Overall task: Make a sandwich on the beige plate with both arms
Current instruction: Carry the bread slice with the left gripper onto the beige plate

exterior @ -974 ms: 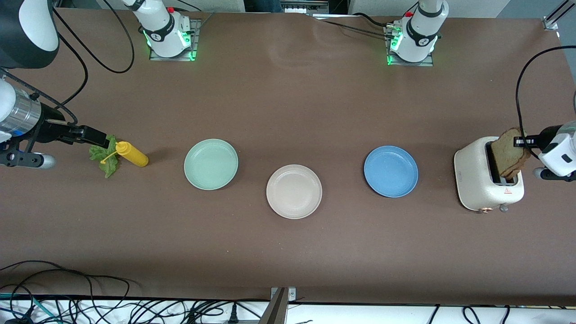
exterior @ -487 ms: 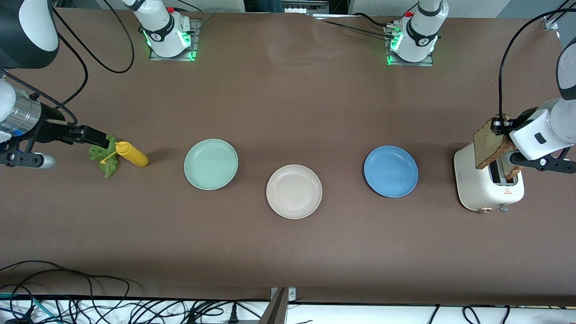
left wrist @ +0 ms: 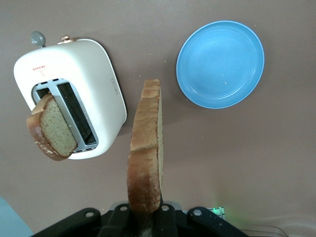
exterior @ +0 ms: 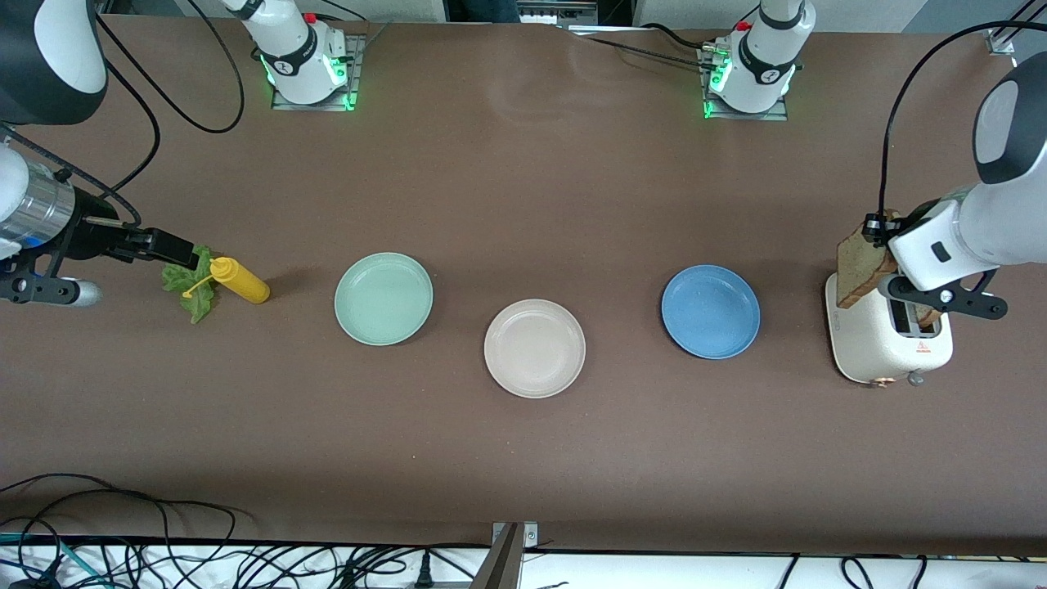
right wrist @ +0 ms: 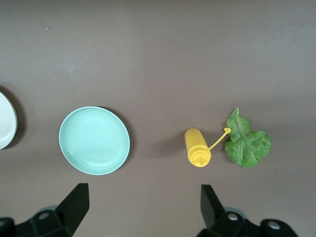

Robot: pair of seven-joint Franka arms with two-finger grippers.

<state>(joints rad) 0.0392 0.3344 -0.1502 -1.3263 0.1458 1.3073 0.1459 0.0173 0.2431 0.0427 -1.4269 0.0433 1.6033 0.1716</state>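
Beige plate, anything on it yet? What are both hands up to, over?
Left gripper shut on bread slice, above toaster. Right gripper open, waiting above lettuce and mustard bottle. Beige plate bare. Path clear.

— What does the table point(exterior: 523, 188) look like?
— Brown, flat and dull, with no shine.
— And the beige plate point(exterior: 534, 348)?
— Smooth, like plastic, a little shiny. The green plate point(exterior: 383, 298) and the blue plate point(exterior: 710, 311) look the same.
— The toaster point(exterior: 883, 339)?
— Cream, smooth, with a soft shine.
— The bread slice point(left wrist: 146, 148)?
— Brown, rough and crumbly.
— The lettuce leaf point(right wrist: 247, 143)?
— Green and wrinkly.
— The yellow bottle point(right wrist: 197, 147)?
— Smooth plastic.
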